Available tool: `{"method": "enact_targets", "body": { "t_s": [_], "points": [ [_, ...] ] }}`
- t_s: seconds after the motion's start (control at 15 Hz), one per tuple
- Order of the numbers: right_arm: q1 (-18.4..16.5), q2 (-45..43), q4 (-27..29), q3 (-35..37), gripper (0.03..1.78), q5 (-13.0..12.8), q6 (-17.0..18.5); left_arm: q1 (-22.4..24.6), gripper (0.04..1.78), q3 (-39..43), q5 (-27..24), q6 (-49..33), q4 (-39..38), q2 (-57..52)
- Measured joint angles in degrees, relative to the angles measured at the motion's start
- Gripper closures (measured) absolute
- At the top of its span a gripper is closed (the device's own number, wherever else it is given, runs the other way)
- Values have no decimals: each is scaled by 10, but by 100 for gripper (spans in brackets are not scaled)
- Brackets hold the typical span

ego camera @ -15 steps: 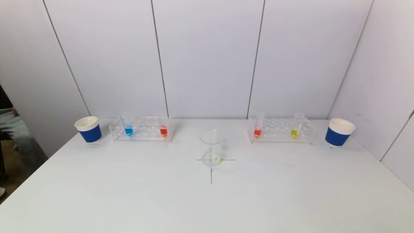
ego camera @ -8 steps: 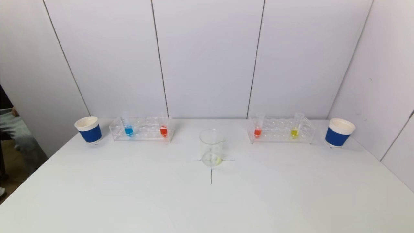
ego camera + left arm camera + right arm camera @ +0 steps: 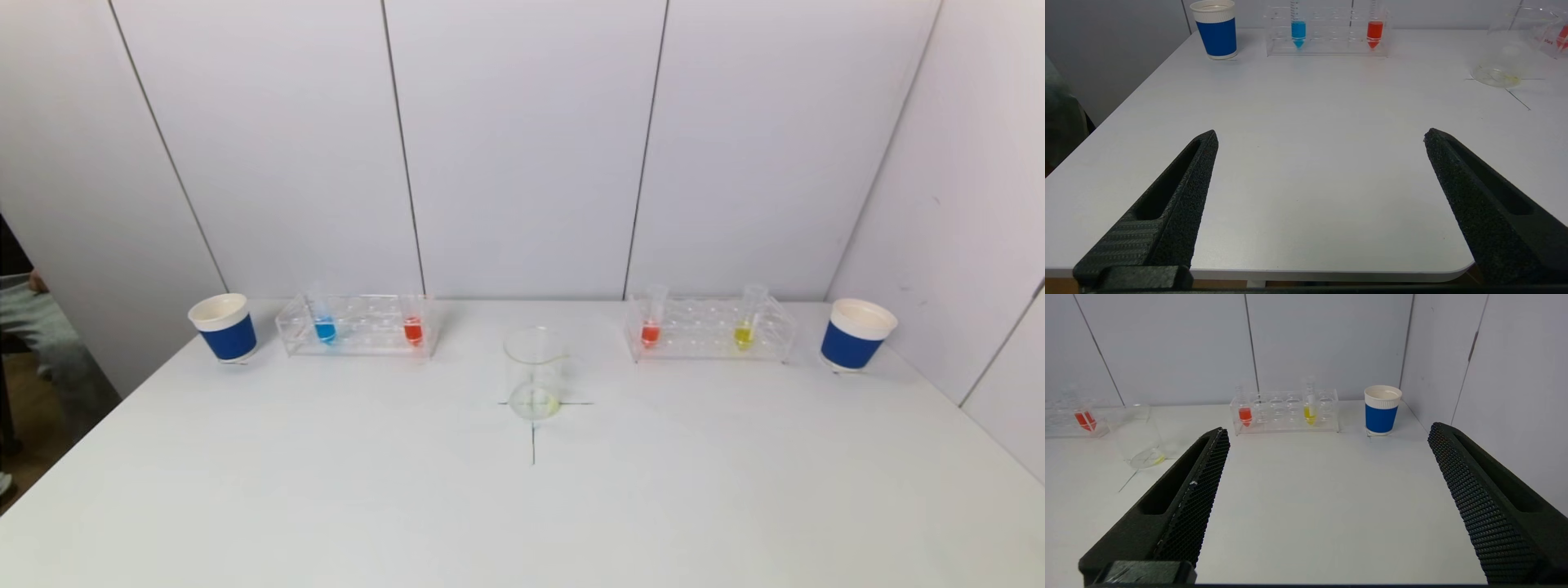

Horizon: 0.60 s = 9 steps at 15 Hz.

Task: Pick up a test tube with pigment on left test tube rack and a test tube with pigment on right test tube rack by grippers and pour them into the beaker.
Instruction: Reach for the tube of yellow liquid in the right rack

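Note:
The left clear rack (image 3: 357,325) at the back left holds a blue-filled tube (image 3: 325,328) and a red-filled tube (image 3: 413,330); both tubes also show in the left wrist view, blue (image 3: 1298,29) and red (image 3: 1374,29). The right clear rack (image 3: 709,330) holds a red tube (image 3: 650,331) and a yellow tube (image 3: 743,334). A glass beaker (image 3: 535,374) stands at the table's centre on a cross mark, with a faint yellowish trace at its bottom. My left gripper (image 3: 1319,136) and right gripper (image 3: 1327,430) are open and empty, back at the table's near edge, out of the head view.
A blue-and-white paper cup (image 3: 224,327) stands left of the left rack, another cup (image 3: 856,334) right of the right rack. White wall panels close the back and right side. The white table (image 3: 522,506) has a near edge below both grippers.

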Motion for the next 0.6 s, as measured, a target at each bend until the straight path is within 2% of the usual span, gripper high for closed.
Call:
{"method": "enact_targets", "body": {
  "t_s": [0.33,0.6],
  "points": [
    [0,101,-42,-34,4,3,0,0,6,0,0,0,0,0],
    [-1,200,-143,-31,4,4,3,0,6,0,0,0,0,0]
  ]
}}
